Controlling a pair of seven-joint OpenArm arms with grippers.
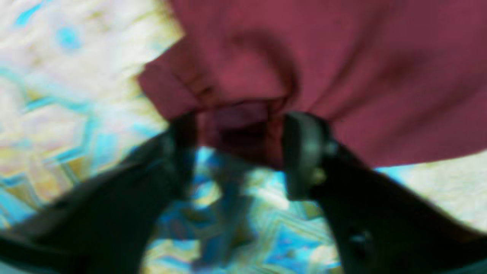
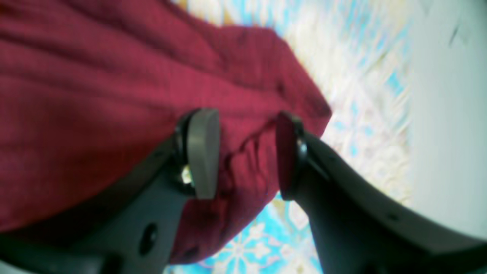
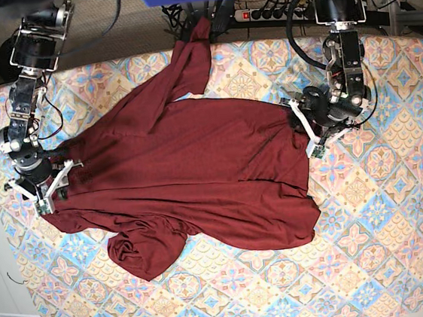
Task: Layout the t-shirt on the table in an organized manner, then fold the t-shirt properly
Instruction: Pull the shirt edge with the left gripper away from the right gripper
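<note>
Because the t-shirt [image 3: 198,175] lies rumpled across the table [image 3: 398,207], each arm works an opposite edge to spread it. Between the left gripper [image 1: 237,150] fingers sits a bunched hem, jaws half apart, grip uncertain. Beyond, the right gripper [image 2: 247,154] straddles a fold, jaws parted and seemingly not pinching.

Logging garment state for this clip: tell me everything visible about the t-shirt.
The t-shirt is plain dark maroon, of thin soft-looking fabric, with no print. It lies spread but rumpled across the table, not yet folded. One part trails toward the far edge; another is bunched at the near left. The left gripper has its jaws astride a gathered fold at one edge. The right gripper has its jaws parted around a fold at the opposite edge. Blur hides whether either truly pinches the cloth.
</note>
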